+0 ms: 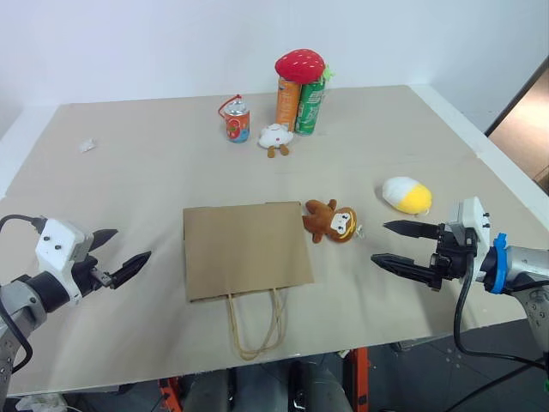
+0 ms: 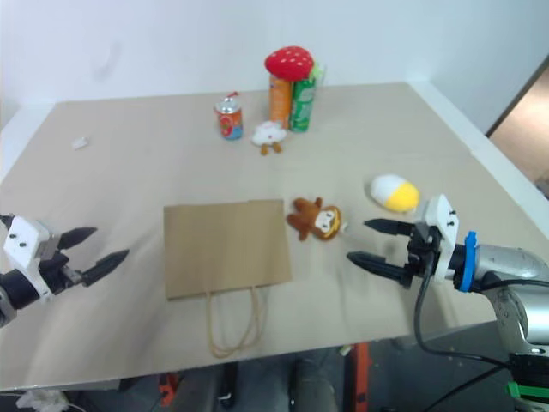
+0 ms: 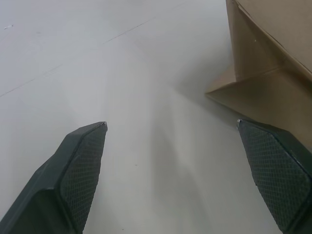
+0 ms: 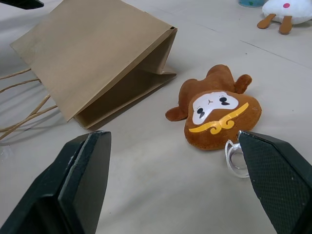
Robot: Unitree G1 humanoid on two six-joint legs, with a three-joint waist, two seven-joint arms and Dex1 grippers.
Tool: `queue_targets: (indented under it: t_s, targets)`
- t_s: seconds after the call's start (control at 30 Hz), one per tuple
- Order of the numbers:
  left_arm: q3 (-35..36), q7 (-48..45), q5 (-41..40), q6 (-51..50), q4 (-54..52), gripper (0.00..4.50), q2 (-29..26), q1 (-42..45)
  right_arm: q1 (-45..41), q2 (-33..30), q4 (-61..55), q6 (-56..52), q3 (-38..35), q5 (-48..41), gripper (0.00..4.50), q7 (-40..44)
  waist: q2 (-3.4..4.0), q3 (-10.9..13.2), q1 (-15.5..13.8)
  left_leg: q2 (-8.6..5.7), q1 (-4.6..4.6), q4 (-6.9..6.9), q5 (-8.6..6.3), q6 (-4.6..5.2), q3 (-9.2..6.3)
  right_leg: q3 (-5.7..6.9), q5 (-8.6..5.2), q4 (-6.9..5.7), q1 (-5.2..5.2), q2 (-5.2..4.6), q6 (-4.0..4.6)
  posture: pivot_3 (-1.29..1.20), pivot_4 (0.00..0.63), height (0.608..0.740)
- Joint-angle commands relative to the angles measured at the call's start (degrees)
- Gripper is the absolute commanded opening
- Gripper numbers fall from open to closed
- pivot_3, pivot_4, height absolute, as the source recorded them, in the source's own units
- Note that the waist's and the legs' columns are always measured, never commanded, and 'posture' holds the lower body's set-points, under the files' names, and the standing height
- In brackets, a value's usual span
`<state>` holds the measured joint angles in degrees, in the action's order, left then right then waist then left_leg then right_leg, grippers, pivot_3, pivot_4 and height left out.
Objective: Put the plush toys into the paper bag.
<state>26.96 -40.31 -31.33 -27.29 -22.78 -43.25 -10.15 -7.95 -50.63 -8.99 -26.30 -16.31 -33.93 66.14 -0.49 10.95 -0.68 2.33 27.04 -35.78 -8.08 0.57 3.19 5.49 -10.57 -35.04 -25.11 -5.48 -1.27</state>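
Observation:
The brown paper bag (image 1: pixel 244 249) lies flat on the table, its cord handles (image 1: pixel 256 322) toward the front edge. A brown monkey plush (image 1: pixel 330 221) lies right beside the bag's right edge; in the right wrist view the monkey (image 4: pixel 214 109) is face up next to the bag (image 4: pixel 97 53). Farther right rests a white-and-yellow egg plush (image 1: pixel 407 195). My right gripper (image 1: pixel 378 241) hovers open just right of the monkey and in front of the egg, holding nothing. Left of the bag, my left gripper (image 1: pixel 133 243) is open and empty, with the bag's corner (image 3: pixel 273 63) ahead of it.
At the back stand a red can (image 1: pixel 238 122), an orange can (image 1: pixel 288 103) and a green can (image 1: pixel 310 107) with a red plush (image 1: pixel 300 64) on top. A small white plush with brown feet (image 1: pixel 275 137) sits before them. A white scrap (image 1: pixel 86 146) lies far left.

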Motion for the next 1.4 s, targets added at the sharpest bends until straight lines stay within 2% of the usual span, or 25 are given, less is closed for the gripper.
queue_targets:
  t_s: [0.03,0.4,0.57,0.67,0.83,1.1,1.4]
  targets:
    - [-0.3,-0.6,1.9,3.4,-0.2,4.4,-0.1,0.7,0.0,-0.4,-0.5,2.6,-0.4,0.4,4.5,1.6,0.0,0.0,0.0,0.01,0.0,0.0,0.0,0.0,0.01,0.0,0.0,0.0,0.0,0.01,0.0,0.0,0.15,0.74]
    - [-1.3,-2.5,2.3,8.0,1.4,4.4,1.6,2.6,2.0,-0.8,-0.2,6.3,0.3,1.7,4.5,4.6,-0.01,0.0,0.0,0.32,-0.08,-0.08,0.0,-0.01,0.51,-0.06,0.16,-0.05,0.02,0.11,0.18,0.0,0.15,0.74]
    - [-2.8,-4.4,2.4,8.5,-1.3,4.4,-2.3,8.2,-3.6,0.0,-1.9,4.6,1.6,-1.0,4.5,4.6,-0.01,0.0,0.0,0.35,-0.15,-0.1,-0.01,-0.02,0.59,-0.07,0.18,-0.05,0.0,0.17,0.2,0.0,0.15,0.74]
    - [-5.6,-5.6,2.0,8.1,-4.5,4.4,-4.3,13.0,-6.7,0.2,-6.4,0.7,4.8,-4.4,4.5,5.6,-0.01,0.0,0.0,0.37,-0.17,-0.15,-0.01,-0.03,0.64,-0.07,0.23,-0.06,-0.07,0.19,0.21,0.0,0.15,0.74]
    - [-16.7,-13.2,3.8,10.4,-10.5,4.4,-6.7,15.0,-11.9,1.9,-13.7,-3.0,13.4,-7.4,4.5,8.5,0.01,0.0,0.0,0.43,-0.21,-0.22,-0.01,-0.03,0.68,-0.08,0.39,-0.06,-0.08,0.21,0.34,0.0,0.15,0.74]
    - [-28.6,-23.8,10.2,20.0,-8.5,4.4,-8.1,16.6,-16.5,2.8,-13.6,-1.0,20.5,-5.7,4.5,14.8,-0.04,0.0,0.0,0.43,-0.23,-0.2,-0.14,-0.17,1.19,-0.25,0.51,-0.09,-0.08,0.27,0.46,0.0,0.15,0.74]
    - [-29.0,-33.1,12.4,29.0,-3.9,4.4,-11.7,17.0,-15.0,3.0,-15.1,-1.2,20.3,-5.2,4.5,13.8,-0.03,0.0,0.0,0.57,-0.23,-0.42,-0.16,-0.21,1.22,-0.21,0.52,-0.12,-0.11,0.3,0.48,0.0,0.15,0.74]
